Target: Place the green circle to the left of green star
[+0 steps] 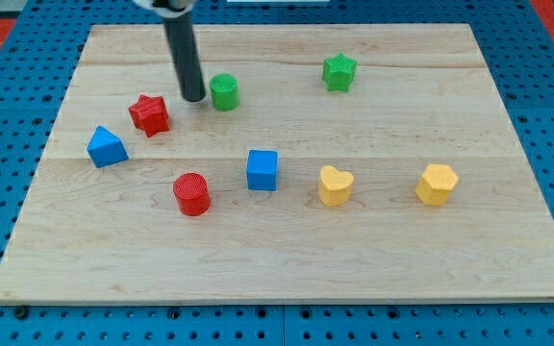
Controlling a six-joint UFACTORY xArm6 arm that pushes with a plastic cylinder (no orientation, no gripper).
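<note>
**Tip beside green circle, push toward green star pending**

Landmark: green circle [224,92]. Near to far from the view's bottom: red cylinder [191,193], yellow heart [335,185], yellow hexagon-like block [437,184] and blue cube all lie below the circle, well apart from it. Blue triangle-like block [107,147] and red star [149,114] sit to its lower left. My tip [193,98] stands just left of the circle, touching or nearly so; cannot tell which. Green star [339,72] lies to the circle's right, slightly farther up the bench [277,259].

Risks, as judged: an off-centre push lets the round block slip off the rod; overshooting would knock the star.

Claw: none fitted; the rod holds nothing.
</note>
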